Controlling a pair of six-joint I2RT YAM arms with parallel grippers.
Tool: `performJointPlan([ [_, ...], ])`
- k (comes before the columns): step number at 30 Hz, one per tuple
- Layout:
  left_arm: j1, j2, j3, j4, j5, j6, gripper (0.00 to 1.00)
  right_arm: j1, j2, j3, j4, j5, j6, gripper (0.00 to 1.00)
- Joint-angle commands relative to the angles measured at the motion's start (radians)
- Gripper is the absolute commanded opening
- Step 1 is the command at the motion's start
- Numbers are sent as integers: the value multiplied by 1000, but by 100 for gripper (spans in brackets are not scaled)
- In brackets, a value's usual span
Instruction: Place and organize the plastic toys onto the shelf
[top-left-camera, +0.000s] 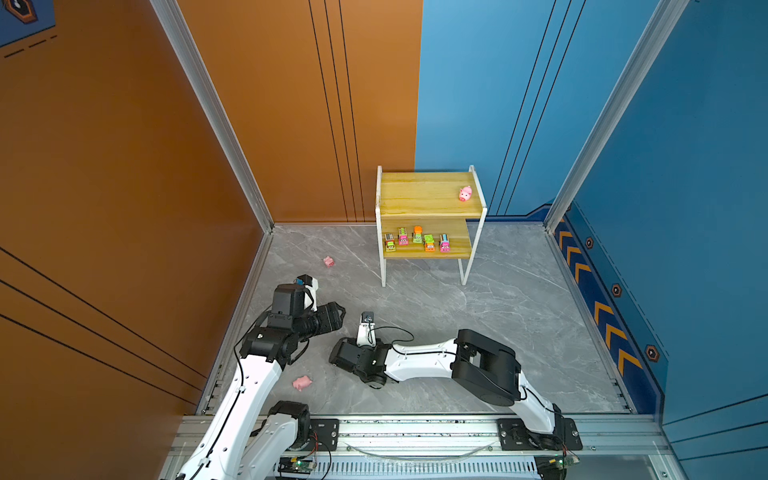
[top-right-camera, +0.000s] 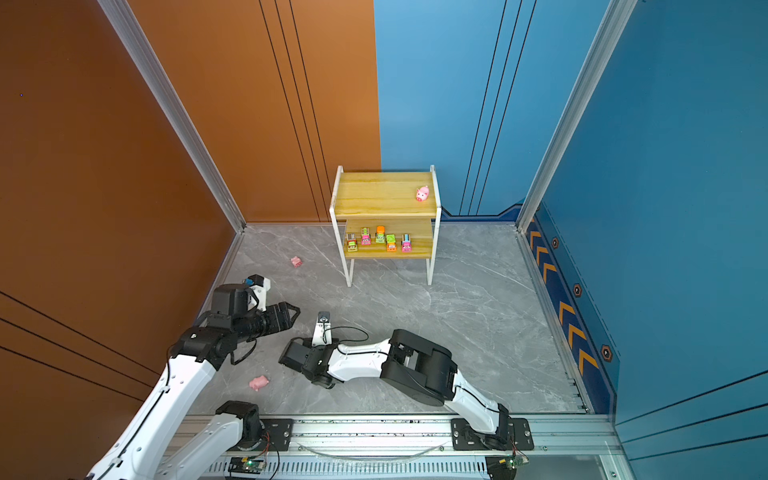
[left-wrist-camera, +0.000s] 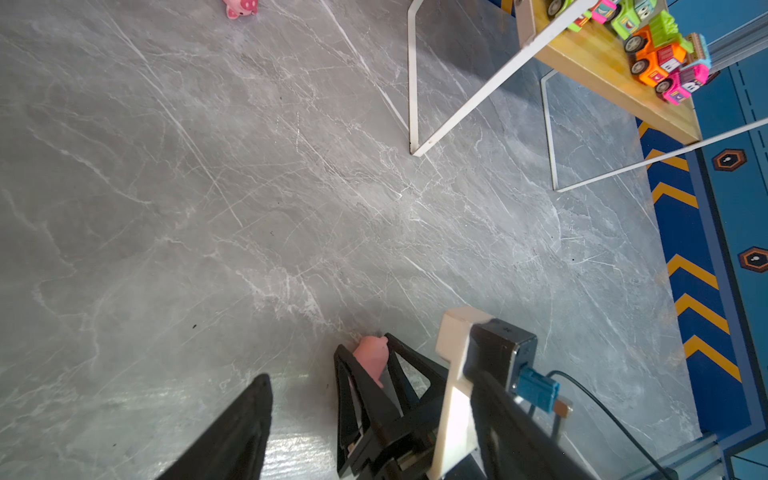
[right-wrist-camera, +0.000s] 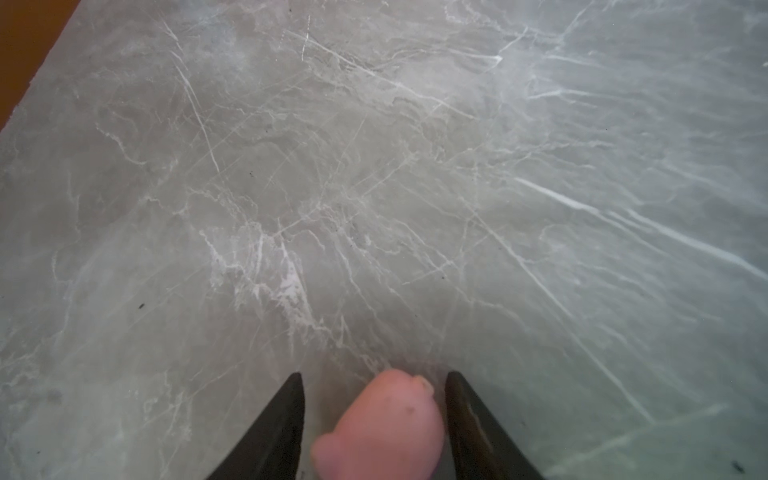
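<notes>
"Near the middle of the tabletop (top-left-camera: 498, 311), the right claw (right-wrist-camera: 374, 375) straddles a pink pig (right-wrist-camera: 378, 428). Is it pinching?"

"I cannot tell. One finger looks to be against the pig, and a sliver of tabletop shows beside the other. I'd press in gently and evenly; that rounded body could squirt out forward."

"And the left claw (top-left-camera: 340, 311)?"

"Spread and empty, hovering just to the left."

"Where should the pig go?"

"To the shelf (top-left-camera: 419, 193) at the far side. The trucks (top-left-camera: 417, 241) fill the lower board, and the shelf pig (top-left-camera: 465, 193) stands alone at the right of the upper one. I'd lift straight up, clear the front rail, and set it down beside that one."

"What is left?"

"The far-left pig (top-left-camera: 328, 261) and the near-left pig (top-left-camera: 302, 382), both on the tabletop."
</notes>
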Motion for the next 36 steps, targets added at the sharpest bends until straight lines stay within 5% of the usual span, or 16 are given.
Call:
performJointPlan([
  [1,8,-11,-2,7,25,10,77,-10,26,18,-119,-9,3,46],
  [8,8,-13,-4,7,26,11,77,-47,-79,-111,-69,-54,-235,35],
  [20,2,3,-6,13,47,11,77,-240,-500,-620,180,-335,-792,36],
  [30,1,21,-8,23,63,12,77,-406,-489,-659,275,-492,-948,37],
  [36,1,17,-10,23,57,11,77,-423,-449,-609,282,-495,-980,55],
])
